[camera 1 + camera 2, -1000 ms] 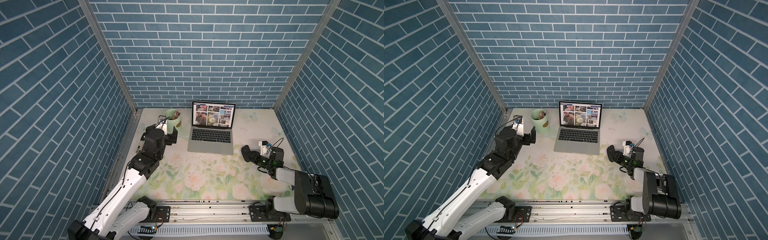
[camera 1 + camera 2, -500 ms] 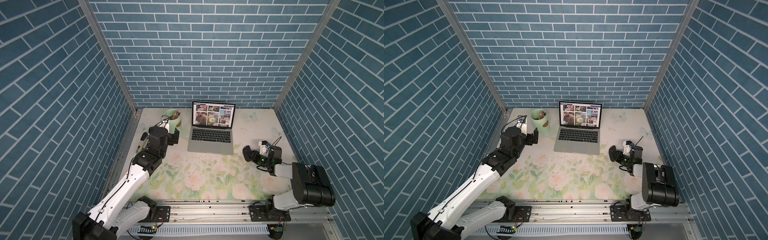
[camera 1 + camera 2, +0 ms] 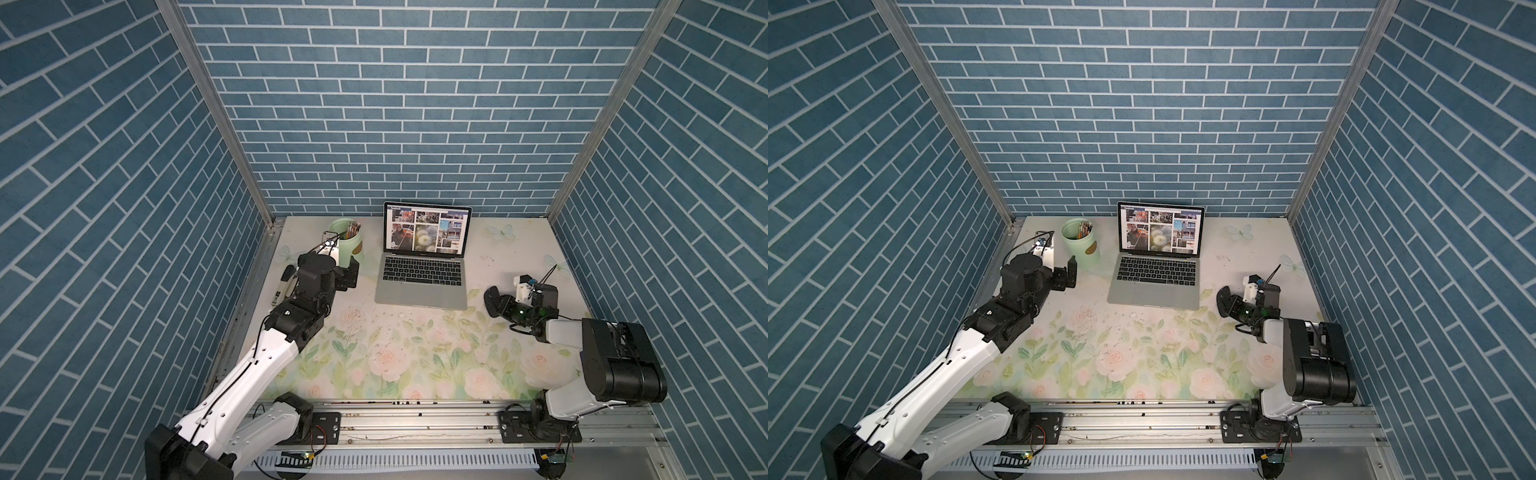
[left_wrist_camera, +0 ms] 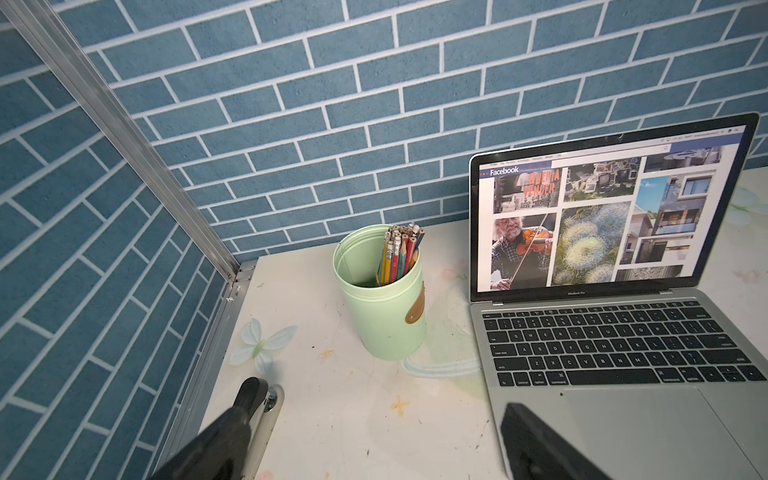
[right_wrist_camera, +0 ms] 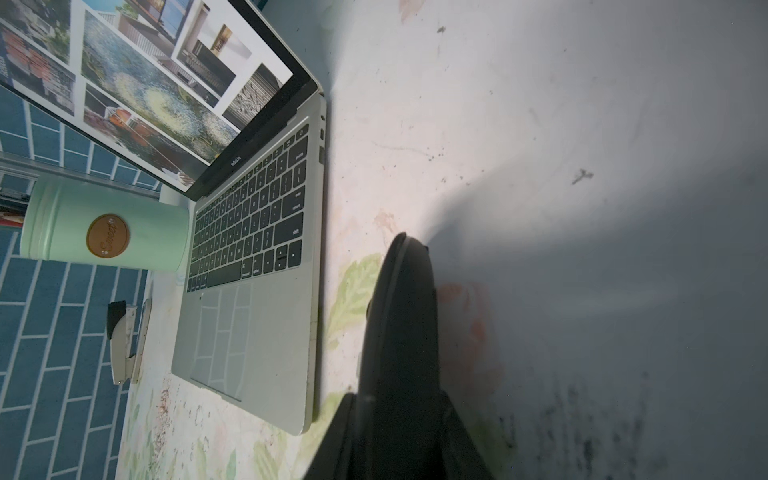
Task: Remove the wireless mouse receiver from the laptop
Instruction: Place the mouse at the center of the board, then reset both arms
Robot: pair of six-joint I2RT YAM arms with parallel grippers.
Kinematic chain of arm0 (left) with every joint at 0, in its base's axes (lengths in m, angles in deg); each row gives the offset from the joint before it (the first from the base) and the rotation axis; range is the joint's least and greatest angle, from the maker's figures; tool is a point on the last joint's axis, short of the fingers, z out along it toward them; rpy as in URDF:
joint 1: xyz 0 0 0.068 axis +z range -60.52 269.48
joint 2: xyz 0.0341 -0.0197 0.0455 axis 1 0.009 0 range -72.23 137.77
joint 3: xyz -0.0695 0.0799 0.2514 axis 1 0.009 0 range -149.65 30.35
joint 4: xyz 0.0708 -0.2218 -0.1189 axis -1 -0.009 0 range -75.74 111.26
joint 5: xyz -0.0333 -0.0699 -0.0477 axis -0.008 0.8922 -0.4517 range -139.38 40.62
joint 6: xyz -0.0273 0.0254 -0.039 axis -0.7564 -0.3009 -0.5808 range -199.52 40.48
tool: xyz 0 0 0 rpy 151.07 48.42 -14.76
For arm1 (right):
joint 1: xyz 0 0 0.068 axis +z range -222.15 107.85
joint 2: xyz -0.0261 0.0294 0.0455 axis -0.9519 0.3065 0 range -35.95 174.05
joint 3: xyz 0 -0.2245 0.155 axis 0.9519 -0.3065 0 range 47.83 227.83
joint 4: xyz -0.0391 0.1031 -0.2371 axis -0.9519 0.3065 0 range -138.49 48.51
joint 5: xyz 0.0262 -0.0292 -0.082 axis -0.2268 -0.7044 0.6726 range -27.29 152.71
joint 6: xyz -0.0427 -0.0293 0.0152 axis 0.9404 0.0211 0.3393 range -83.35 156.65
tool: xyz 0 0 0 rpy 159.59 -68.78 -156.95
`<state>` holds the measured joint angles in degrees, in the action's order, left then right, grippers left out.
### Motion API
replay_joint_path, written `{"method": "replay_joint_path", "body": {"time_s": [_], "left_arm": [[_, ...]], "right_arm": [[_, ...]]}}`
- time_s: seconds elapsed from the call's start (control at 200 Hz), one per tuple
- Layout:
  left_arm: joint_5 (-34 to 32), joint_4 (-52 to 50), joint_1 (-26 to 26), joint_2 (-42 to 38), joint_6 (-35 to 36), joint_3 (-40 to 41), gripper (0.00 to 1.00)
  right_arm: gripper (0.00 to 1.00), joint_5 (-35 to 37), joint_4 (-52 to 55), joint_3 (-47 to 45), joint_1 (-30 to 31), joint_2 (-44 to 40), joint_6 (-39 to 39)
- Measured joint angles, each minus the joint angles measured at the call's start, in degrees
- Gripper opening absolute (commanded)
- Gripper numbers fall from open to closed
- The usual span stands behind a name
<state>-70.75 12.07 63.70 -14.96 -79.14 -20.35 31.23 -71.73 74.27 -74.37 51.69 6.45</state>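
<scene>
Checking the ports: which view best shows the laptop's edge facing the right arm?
The right wrist view: it looks along that laptop edge, ports visible near the hinge. Both top views show only the deck from above; the left wrist view misses that edge.

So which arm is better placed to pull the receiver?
Likely right: the receiver sits in the laptop edge facing the right gripper, though it holds the mouse. The open left gripper is on the far side.
</scene>
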Motion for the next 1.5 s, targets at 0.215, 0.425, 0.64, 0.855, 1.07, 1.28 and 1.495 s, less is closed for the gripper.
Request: {"method": "replay_joint_path", "body": {"time_s": [0.215,0.425,0.64,0.855,1.07,1.28,1.495], "left_arm": [[0.22,0.00,0.00,0.00,0.00,0.35,1.00],[0.87,-0.04,0.00,0.00,-0.02,0.96,0.99],[1.51,0.00,0.00,-0.04,-0.46,0.98,1.00],[2.25,0.00,0.00,-0.04,-0.72,1.42,1.00],[0.79,0.85,0.02,-1.70,-0.98,1.73,1.00],[-8.98,16.41,3.10,-8.96,-1.27,13.16,1.00],[-13.57,29.57,8.72,-5.44,-4.17,27.21,1.00]], "right_arm": [[0.43,2.49,4.90,0.20,0.24,-1.09,-0.48],[0.61,2.73,6.34,0.98,0.44,-1.68,-0.63],[0.81,3.87,9.18,3.39,0.57,-1.75,0.22],[1.00,5.95,13.18,6.88,0.66,-1.20,2.75],[1.00,15.47,24.85,11.47,0.55,-3.45,7.96],[1.00,29.29,19.67,6.12,0.55,-25.29,18.10],[1.00,36.81,-10.32,-13.90,0.55,-30.67,22.47]]}}
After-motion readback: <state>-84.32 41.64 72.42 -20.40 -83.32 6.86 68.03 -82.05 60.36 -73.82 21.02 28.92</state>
